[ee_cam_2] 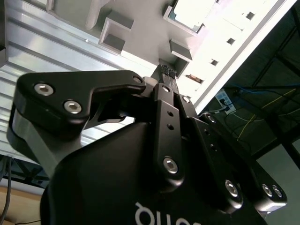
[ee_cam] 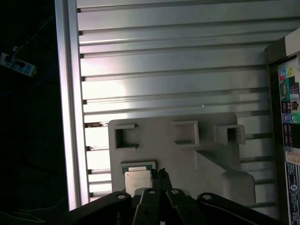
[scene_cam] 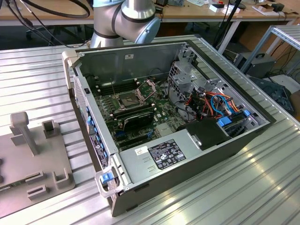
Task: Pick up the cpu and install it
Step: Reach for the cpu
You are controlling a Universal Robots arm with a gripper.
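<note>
While the black two-fingered claw (ee_cam: 161, 173) hung over the grey moulded fixture plate (ee_cam: 187, 159), its fingers were pressed together at the tips with nothing between them; both wrist views showed this, and in the second wrist view the claw (ee_cam_2: 166, 71) pointed down at the same plate (ee_cam_2: 140, 37). The cpu, a small square silver chip on a green base (ee_cam: 136, 178), lay flat in a shallow seat of the plate, next to the claw's tips as the first wrist view showed it and apart from them. The second wrist view showed the chip (ee_cam_2: 192, 11) as a bright square near one edge of the plate.

Around the plate ran the ribbed aluminium desk (ee_cam: 164, 47). Beside the plate stood the open grey metal computer case (scene_cam: 154, 61), lying on its side. On its green board sat the square metal-framed socket (scene_cam: 127, 99), which looked unfilled, though that was hard to tell for sure.

By my reading the task had barely begun. The claw was over the plate, close to the chip. The pick-up had not yet happened, and the carry across to the case and the seating in the socket were all left to do.
</note>
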